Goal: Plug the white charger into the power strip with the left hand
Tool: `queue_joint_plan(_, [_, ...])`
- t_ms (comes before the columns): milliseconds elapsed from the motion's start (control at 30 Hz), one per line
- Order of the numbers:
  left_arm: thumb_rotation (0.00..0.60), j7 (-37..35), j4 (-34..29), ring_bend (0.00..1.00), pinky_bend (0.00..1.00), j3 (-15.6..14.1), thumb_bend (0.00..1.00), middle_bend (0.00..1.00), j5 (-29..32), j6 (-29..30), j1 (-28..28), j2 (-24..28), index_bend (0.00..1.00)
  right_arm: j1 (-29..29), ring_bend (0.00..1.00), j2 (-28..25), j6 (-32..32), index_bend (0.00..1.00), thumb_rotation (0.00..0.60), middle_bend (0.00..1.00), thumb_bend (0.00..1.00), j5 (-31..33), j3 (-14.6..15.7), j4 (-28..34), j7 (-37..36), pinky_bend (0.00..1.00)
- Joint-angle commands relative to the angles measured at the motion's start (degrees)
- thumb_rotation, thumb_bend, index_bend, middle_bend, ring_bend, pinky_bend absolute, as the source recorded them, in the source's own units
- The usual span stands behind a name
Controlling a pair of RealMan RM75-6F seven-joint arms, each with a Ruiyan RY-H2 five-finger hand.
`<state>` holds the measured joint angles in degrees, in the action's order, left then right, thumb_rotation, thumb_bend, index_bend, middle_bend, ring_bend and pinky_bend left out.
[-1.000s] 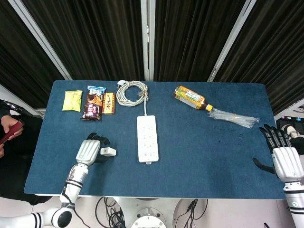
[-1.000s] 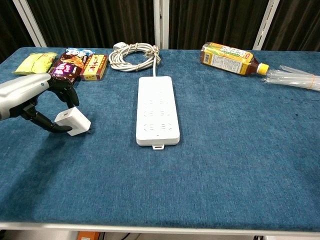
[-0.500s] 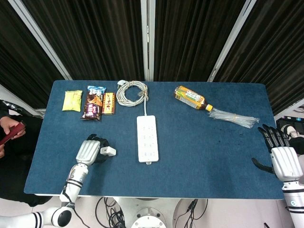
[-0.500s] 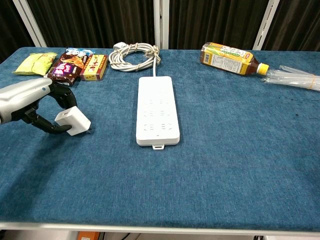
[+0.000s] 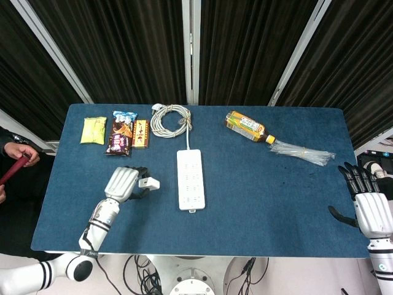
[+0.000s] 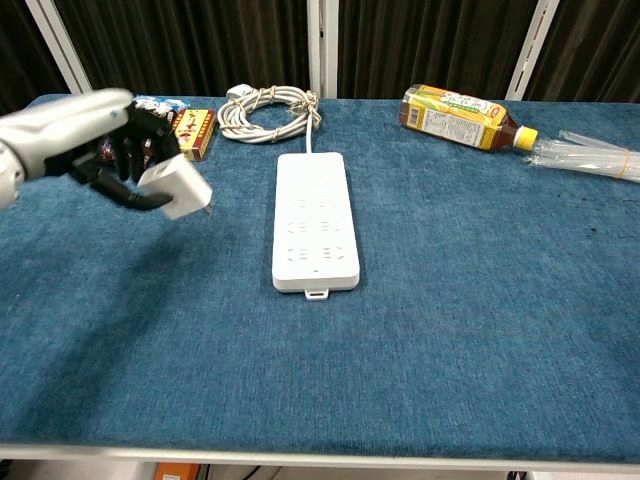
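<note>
My left hand (image 5: 124,184) (image 6: 95,145) grips the white charger (image 5: 148,183) (image 6: 178,187) and holds it above the blue table, left of the white power strip (image 5: 190,179) (image 6: 314,219). The strip lies flat in the table's middle, its coiled cable (image 5: 171,118) (image 6: 266,112) behind it. The charger's prongs point toward the strip. My right hand (image 5: 368,204) hangs off the table's right front corner, fingers spread, holding nothing; the chest view does not show it.
Snack packets (image 5: 120,133) (image 6: 150,125) and a yellow bag (image 5: 93,130) lie at the back left. A tea bottle (image 5: 247,126) (image 6: 457,116) and a bundle of clear plastic ties (image 5: 303,152) (image 6: 590,154) lie at the back right. A person's hands (image 5: 15,161) show at the left edge.
My left hand has lifted the charger off the table and carried it up and toward the power strip. The right hand has barely shifted.
</note>
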<state>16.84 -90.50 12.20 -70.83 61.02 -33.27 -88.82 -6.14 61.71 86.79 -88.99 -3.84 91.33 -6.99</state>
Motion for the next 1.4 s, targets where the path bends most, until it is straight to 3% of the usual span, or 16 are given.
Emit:
queue_joint_plan(33, [0.6,6.8,-2.88,0.55,0.55,3.94,0.42,0.66,3.61,-3.14,-5.13,0.72,0.6,0.23,0.0,-0.01,0.43,0.0,0.6,0.02,0.13,-0.2,0.0,-0.03,-0.13,0.0])
queue_joint_plan(300, [0.6,25.91,-0.34,0.62,0.58,8.53,0.42,0.71,19.93,-4.53,-16.57,-5.15,0.61,1.27,0.0,-0.78,1.79,0.0,0.6,0.02,0.13,0.0,-0.08,-0.23,-0.95,0.0])
queue_joint_plan(467, [0.6,32.5,2.95,0.62,0.59,10.23,0.41,0.71,28.78,-1.46,-21.75,-9.58,0.61,1.67,0.0,-1.16,2.05,0.0,0.6,0.02,0.13,0.28,-0.14,-0.54,-1.7,0.0])
queue_joint_plan(767, [0.6,37.46,9.25,0.63,0.62,11.14,0.41,0.72,35.61,3.11,-27.25,-15.43,0.62,1.76,0.0,-1.4,1.59,0.0,0.6,0.02,0.13,0.64,-0.24,-1.43,-2.92,0.0])
queue_joint_plan(1400, [0.6,40.49,11.69,0.64,0.63,10.65,0.41,0.72,43.59,5.67,-30.18,-18.16,0.62,1.02,0.0,-1.33,-0.1,0.0,0.6,0.02,0.13,0.99,-0.55,-2.11,-3.36,0.0])
